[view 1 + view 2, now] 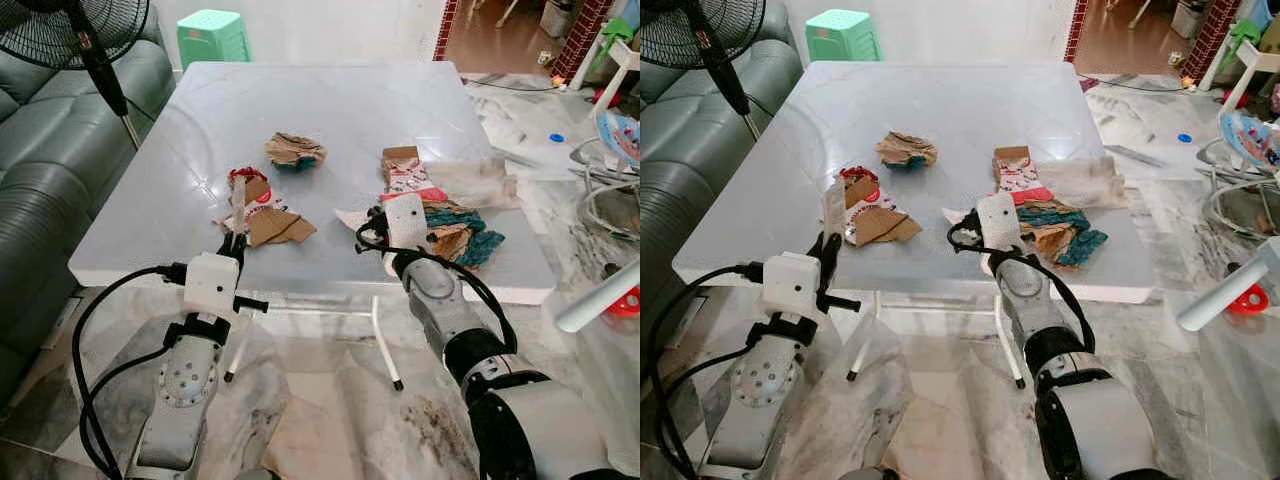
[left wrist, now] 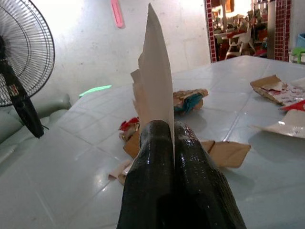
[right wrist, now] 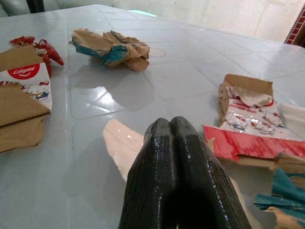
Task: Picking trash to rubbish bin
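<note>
Fan (image 1: 70, 30) head cut off at frame top, right end effector (image 3: 174, 125) hiding paper scrap's (image 3: 121, 143) near end

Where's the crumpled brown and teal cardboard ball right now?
The cardboard ball lies alone near the middle of the table, beyond the toothpaste box scraps on the robot's left side.

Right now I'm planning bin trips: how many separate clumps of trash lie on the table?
3. A crumpled brown wad mid-table; torn toothpaste-box cardboard before the left gripper, shut on a white strip; a pile by the right gripper. Scraps may hide underneath.
</note>
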